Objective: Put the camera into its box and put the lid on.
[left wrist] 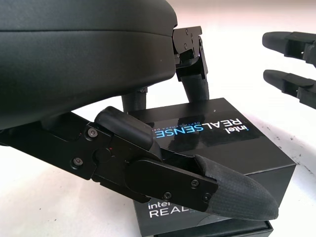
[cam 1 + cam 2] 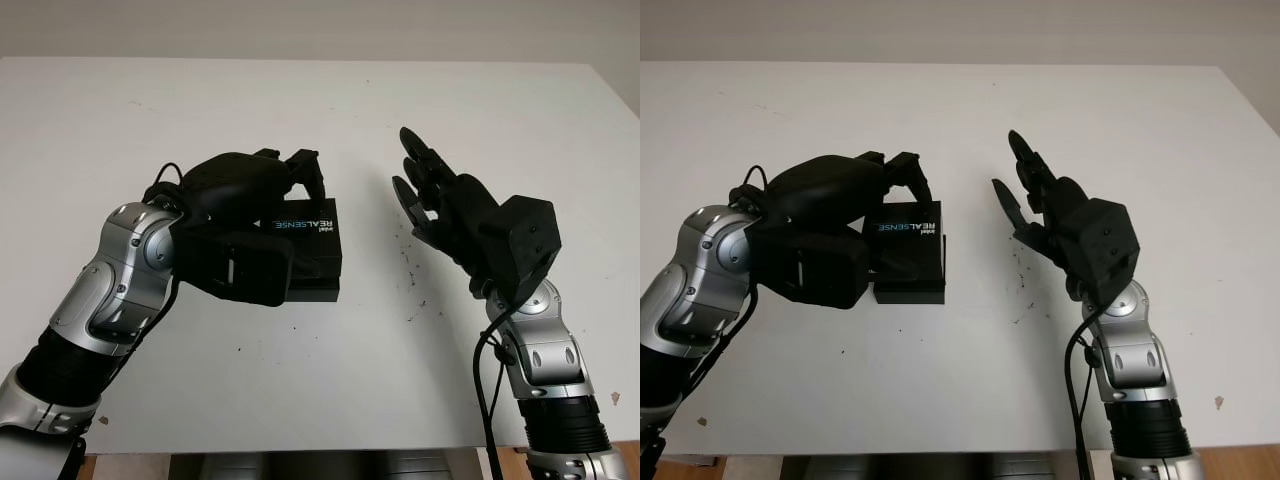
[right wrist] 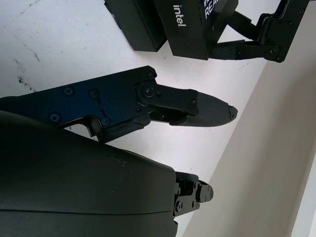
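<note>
I'm seeing the left hand (image 2: 262,215) gripping the black cardboard lid (image 2: 308,228) over its box (image 2: 322,288); right hand (image 2: 440,200) hovering open beside it, above the white surface (image 2: 300,110).

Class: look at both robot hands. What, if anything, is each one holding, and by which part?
The left hand grips the black box lid by its sides, fingers over its far edge, thumb at its near side. The right hand is open, beside the box, holding nothing.

Box lid (image 2: 305,222) — black, white-and-blue lettering. Left hand (image 2: 240,190), right hand (image 2: 435,200) — black. Bench (image 2: 330,110) — white, dark specks.
</note>
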`<state>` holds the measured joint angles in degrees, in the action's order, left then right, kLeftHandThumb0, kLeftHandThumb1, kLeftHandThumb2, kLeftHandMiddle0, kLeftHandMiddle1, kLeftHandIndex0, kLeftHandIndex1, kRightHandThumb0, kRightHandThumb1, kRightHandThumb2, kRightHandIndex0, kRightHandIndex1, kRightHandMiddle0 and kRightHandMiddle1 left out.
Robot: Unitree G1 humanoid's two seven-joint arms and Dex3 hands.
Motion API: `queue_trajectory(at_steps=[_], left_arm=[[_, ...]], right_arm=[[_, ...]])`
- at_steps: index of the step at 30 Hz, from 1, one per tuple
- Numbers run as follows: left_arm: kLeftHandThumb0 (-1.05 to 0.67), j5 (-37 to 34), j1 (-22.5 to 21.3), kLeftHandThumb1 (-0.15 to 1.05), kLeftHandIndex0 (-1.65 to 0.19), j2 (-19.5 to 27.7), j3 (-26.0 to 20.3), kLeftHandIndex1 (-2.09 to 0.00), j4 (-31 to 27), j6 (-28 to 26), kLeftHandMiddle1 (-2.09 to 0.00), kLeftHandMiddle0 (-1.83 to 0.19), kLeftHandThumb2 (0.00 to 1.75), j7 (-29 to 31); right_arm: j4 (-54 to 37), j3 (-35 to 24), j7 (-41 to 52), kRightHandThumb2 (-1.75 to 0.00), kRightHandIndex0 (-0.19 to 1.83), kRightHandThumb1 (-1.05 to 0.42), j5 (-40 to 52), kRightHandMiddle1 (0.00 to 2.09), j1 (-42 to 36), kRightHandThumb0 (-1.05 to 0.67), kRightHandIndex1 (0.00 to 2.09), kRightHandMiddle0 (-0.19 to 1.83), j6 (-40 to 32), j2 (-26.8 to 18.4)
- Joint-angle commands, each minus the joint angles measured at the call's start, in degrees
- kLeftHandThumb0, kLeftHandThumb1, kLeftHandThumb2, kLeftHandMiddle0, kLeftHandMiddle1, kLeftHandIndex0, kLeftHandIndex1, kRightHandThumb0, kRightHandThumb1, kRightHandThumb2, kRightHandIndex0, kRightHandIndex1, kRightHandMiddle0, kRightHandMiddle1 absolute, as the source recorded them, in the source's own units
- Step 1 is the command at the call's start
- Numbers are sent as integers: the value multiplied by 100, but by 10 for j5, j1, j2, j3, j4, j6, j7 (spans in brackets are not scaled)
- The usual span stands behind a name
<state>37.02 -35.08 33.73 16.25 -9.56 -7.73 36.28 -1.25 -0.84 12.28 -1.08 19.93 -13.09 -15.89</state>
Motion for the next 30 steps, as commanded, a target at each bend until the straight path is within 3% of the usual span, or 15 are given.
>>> queue_trajectory(at_steps=[1,7,16,30], left_arm=[[-26,0,4,105,-2,3,-2,-209,-13,-3,-209,-32,26,7],[-26,6,6,105,0,2,5,-209,-4,21,-209,-33,26,-3],[-27,1,23,105,-7,-6,13,-209,19,57,-209,-55,23,-23],[-24,25,36,105,6,-8,20,-202,43,105,-209,-59,25,-73]], right_arm=[[-9,-3,0,-55,2,-105,2,5,-2,-65,5,2,4,0],[-9,-2,0,-55,2,-105,-1,5,-2,-66,6,2,8,-1],[-13,-1,-2,-55,2,-105,-2,6,-1,-66,6,2,3,0],[-18,-2,-3,-55,2,-105,-1,5,-3,-64,5,2,-5,2]])
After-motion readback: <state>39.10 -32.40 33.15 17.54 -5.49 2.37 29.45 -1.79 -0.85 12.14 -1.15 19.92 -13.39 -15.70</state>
